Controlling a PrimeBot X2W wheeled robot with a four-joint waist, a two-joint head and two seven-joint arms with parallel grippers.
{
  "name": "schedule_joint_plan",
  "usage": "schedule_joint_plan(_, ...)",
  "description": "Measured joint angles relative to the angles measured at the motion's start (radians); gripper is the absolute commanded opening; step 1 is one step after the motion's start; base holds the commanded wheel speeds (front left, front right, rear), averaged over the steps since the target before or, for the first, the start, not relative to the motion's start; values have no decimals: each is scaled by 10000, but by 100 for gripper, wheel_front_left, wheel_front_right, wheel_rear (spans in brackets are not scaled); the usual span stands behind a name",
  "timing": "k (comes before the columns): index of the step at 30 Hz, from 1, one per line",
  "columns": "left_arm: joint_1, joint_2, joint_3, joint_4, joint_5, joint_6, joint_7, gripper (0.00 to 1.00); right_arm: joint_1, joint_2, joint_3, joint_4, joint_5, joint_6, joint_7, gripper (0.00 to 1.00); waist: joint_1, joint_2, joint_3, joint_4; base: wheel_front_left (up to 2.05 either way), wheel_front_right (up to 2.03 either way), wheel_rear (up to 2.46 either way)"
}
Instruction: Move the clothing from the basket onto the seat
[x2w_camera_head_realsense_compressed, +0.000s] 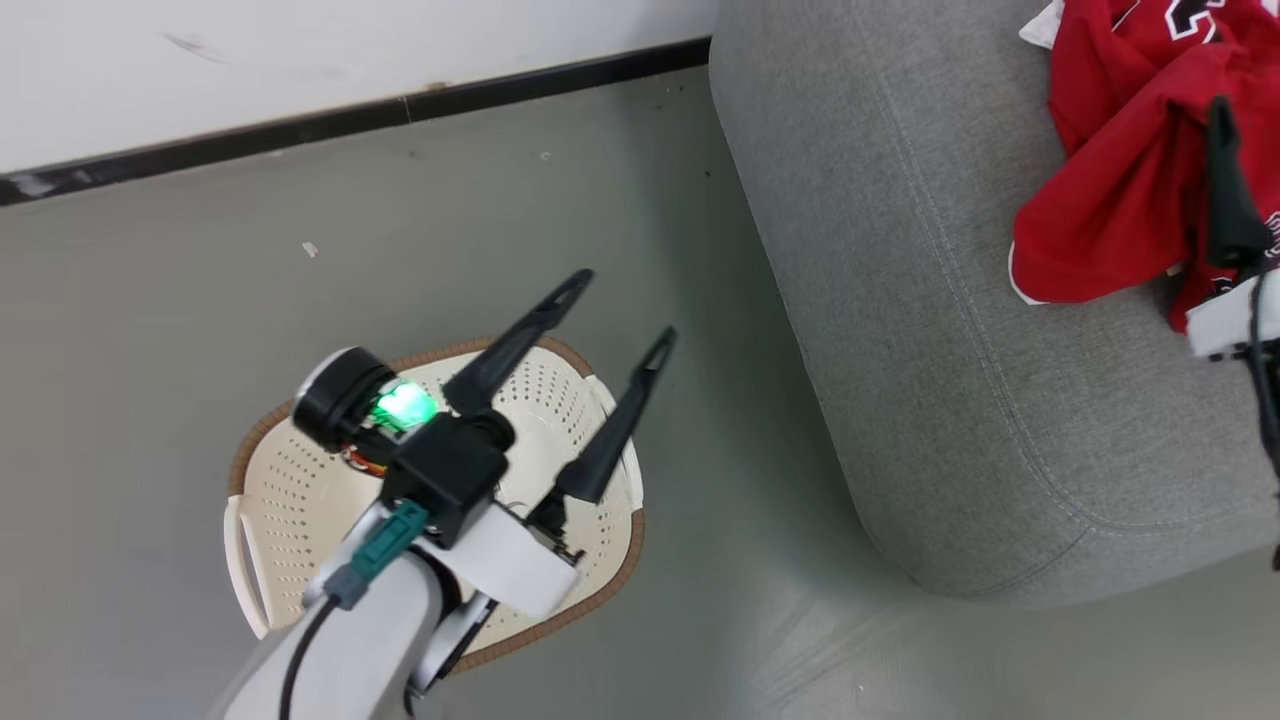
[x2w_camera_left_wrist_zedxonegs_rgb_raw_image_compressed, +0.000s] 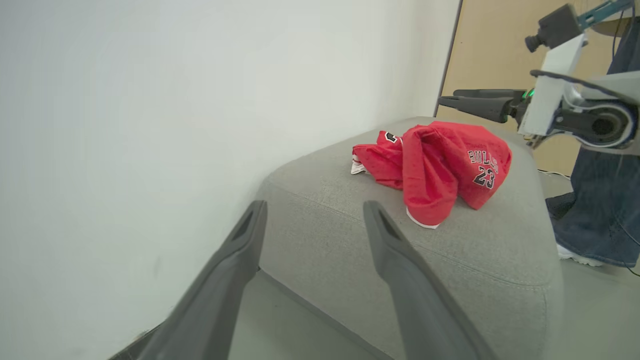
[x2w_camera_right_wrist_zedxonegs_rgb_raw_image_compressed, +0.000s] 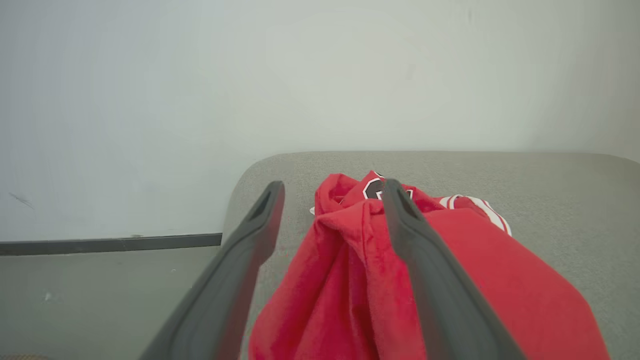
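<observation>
The red clothing (x2w_camera_head_realsense_compressed: 1120, 190) lies in a crumpled heap on the grey seat (x2w_camera_head_realsense_compressed: 900, 300), toward its far right. My right gripper (x2w_camera_head_realsense_compressed: 1218, 110) hangs just above that heap, and in the right wrist view it (x2w_camera_right_wrist_zedxonegs_rgb_raw_image_compressed: 332, 187) stands open over the red cloth (x2w_camera_right_wrist_zedxonegs_rgb_raw_image_compressed: 350, 285) with nothing pinched. The cream basket (x2w_camera_head_realsense_compressed: 290, 500) sits on the floor at lower left, its perforated inside bare where it shows. Above the basket my left gripper (x2w_camera_head_realsense_compressed: 622, 310) is open and holds nothing. The left wrist view has the gripper (x2w_camera_left_wrist_zedxonegs_rgb_raw_image_compressed: 315, 207) aimed at the seat (x2w_camera_left_wrist_zedxonegs_rgb_raw_image_compressed: 340, 230) and the clothing (x2w_camera_left_wrist_zedxonegs_rgb_raw_image_compressed: 440, 170).
A white wall with a dark baseboard (x2w_camera_head_realsense_compressed: 350, 115) runs behind the basket and seat. Grey floor (x2w_camera_head_realsense_compressed: 700, 560) separates basket from seat. In the left wrist view, a person's leg in jeans (x2w_camera_left_wrist_zedxonegs_rgb_raw_image_compressed: 600, 200) stands at the seat's far side before a tan panel (x2w_camera_left_wrist_zedxonegs_rgb_raw_image_compressed: 495, 45).
</observation>
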Motion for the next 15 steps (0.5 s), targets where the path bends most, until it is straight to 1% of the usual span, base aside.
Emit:
schedule_joint_plan(6, 453, 92, 757, 221, -173, 533, -405, 100, 424, 370, 573, -558, 203, 0, -6, 100, 0, 0, -415, 64, 0, 0, 0)
schedule_joint_plan(10, 789, 169, 1239, 341, -347, 903, -523, 100, 592, 629, 953, -769, 441, 0, -6, 100, 0, 0, -696, 181, 0, 0, 0)
schedule_joint_plan(15, 1312, 228, 1866, 424, -558, 1388, -642, 100, 827, 876, 1457, -899, 468, 0, -6, 100, 0, 0, -1043, 391, 0, 0, 0)
